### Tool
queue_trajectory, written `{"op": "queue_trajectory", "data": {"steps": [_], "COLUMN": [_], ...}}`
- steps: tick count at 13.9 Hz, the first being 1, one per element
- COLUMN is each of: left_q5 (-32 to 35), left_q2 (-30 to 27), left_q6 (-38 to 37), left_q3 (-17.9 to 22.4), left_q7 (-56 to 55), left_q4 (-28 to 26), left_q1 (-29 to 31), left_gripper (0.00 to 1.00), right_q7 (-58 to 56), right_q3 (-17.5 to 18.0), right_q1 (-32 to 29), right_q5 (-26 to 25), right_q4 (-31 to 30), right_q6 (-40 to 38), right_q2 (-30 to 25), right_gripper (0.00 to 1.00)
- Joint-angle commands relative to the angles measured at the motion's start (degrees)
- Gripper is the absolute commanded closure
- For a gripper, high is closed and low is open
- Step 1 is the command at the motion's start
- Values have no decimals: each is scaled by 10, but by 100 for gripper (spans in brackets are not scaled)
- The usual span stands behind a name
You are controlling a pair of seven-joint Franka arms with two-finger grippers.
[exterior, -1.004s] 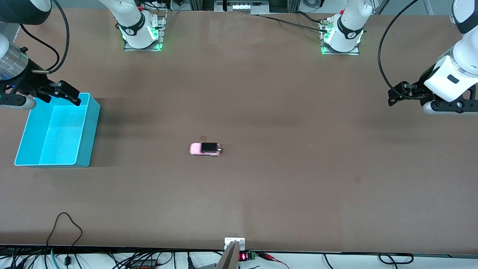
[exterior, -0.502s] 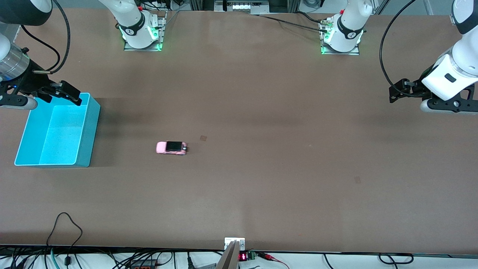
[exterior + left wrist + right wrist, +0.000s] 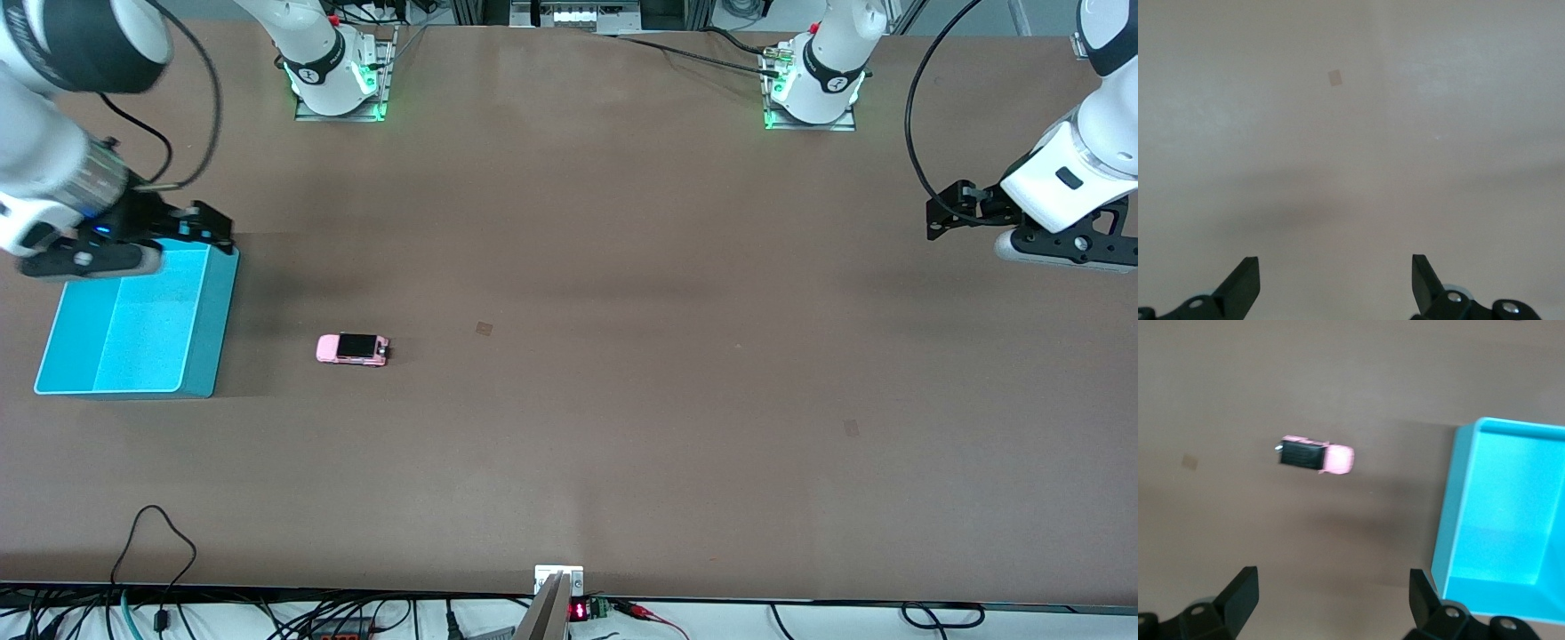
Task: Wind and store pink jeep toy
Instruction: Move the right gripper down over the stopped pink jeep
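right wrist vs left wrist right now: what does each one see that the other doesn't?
Only the right wrist view: the pink jeep toy standing free on the table and the blue bin beside it, with the open right gripper over the table by the bin's corner.

Only the left wrist view: the open left gripper over bare table, with one small square patch on the surface.

Both: the brown table, and a gripper with nothing between its fingers.

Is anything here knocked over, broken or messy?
Nothing stands out. The tiny pale-pink toy jeep sits upright on its wheels on the brown table, outside the open turquoise plastic bin, which has nothing in it. No spills or damage show.
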Motion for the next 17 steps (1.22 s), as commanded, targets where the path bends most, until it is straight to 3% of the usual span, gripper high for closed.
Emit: {"op": "queue_trajectory", "data": {"steps": [1,4,9,14,17], "left_q5": [7,7,7,7,7], "left_q2": [-3,-1,-1,-2,-2], "left_q6": [-13,-13,-13,-16,-20], "left_q3": [1,1,0,0,0], "left_q7": [19,19,19,20,19], "left_q4": [9,10,11,11,11], "left_q1": [-1,-1,-4,-7,-7], "left_gripper": [0,0,0,0,0], "right_q7": [-74,-241,-491,-627,-668], "right_q3": [-1,-1,-3,-3,-2], "right_q1": [25,30,23,18,7], "right_q5": [-2,-1,2,2,4], "right_q4": [2,1,-11,-119,-150], "right_q6": [0,10,107,323,395], "right_q2": [27,67,143,172,201], "right_gripper": [0,0,0,0,0]}}
